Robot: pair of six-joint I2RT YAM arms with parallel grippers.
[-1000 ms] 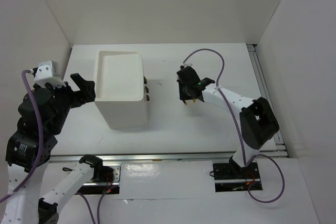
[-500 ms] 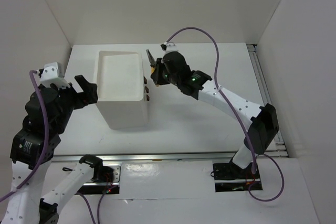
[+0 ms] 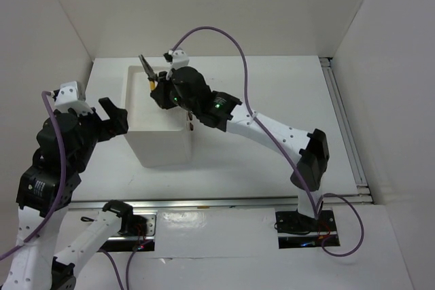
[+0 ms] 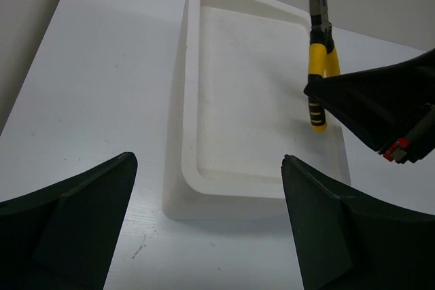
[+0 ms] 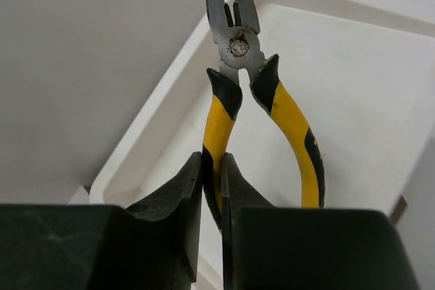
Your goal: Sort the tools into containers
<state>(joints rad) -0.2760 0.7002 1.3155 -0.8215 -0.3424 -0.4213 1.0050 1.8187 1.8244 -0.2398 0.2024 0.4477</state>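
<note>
1. The bench (image 3: pixel 272 161) is carrying the white box unit (image 3: pixel 163 147) left of centre, with its open top bin (image 4: pixel 251 100) facing up.
2. The right arm (image 3: pixel 265 127) is stretching leftward. A second ago it was hanging right of the box, and now it is reaching over the bin.
3. The left tool (image 3: pixel 117 117) is waiting just left of the box, its fingers spread wide apart and gripping nothing.
4. The right tool (image 5: pixel 211 168) is clamping one handle of the pliers.
5. The pliers (image 5: pixel 219 123) are hanging above the bin's far part, nose pointing far-left, not yet inside. Judging from this, the carry is finishing and lowering and release are coming next.
</note>
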